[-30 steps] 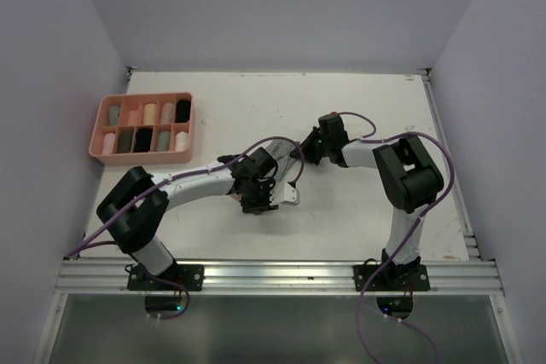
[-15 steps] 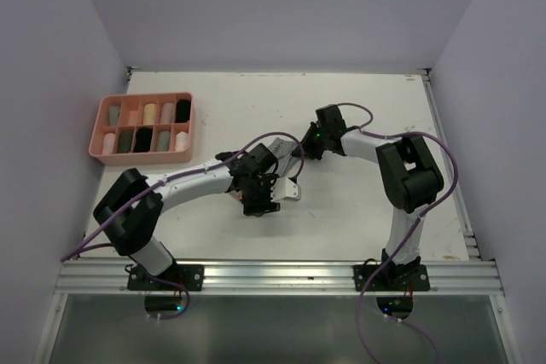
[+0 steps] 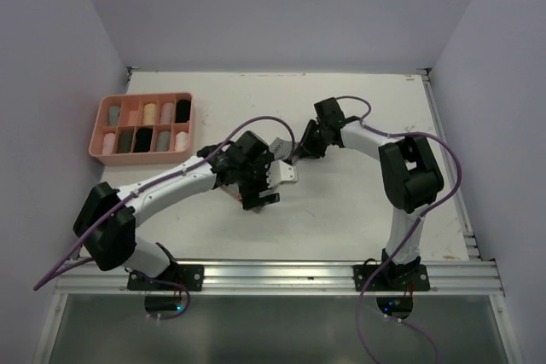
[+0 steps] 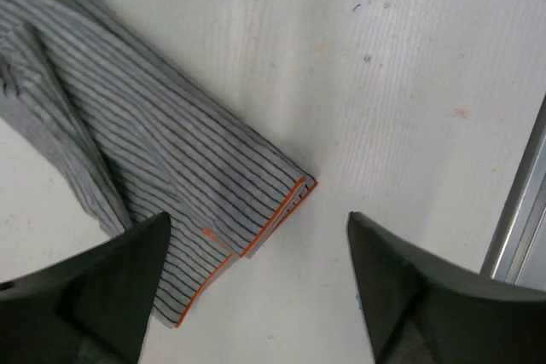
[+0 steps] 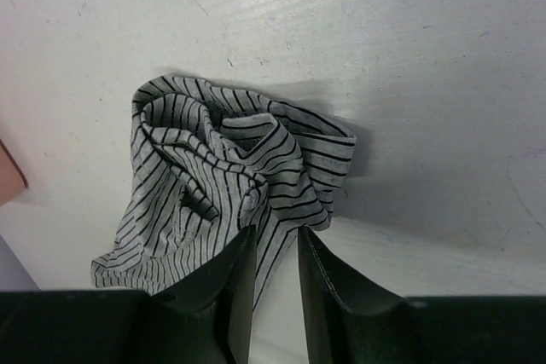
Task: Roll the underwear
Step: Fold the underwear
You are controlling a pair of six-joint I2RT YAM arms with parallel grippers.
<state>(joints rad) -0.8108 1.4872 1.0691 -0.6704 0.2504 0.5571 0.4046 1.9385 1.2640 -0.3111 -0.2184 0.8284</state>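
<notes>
Now both arms reach in to mid-table, wrists pitched down over the underwear (image 5: 213,168). Left gripper (image 4: 256,221) is wide and empty above the orange-trimmed hem (image 4: 281,202). Right gripper (image 5: 275,240) is narrowly apart, cloth tail running into the gap. Only the right wrist view shows the bunched end; left wrist shows the flat one.

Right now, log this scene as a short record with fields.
garment: striped underwear, grey with an orange hem, lying on the table, one end bunched, not rolled
left gripper: open, above the hem end
right gripper: jaws narrowly parted at the bunched end, a fold of fabric between the tips; grip unclear
tray: pink tray at the table's far left, rolled garments in its compartments
</notes>
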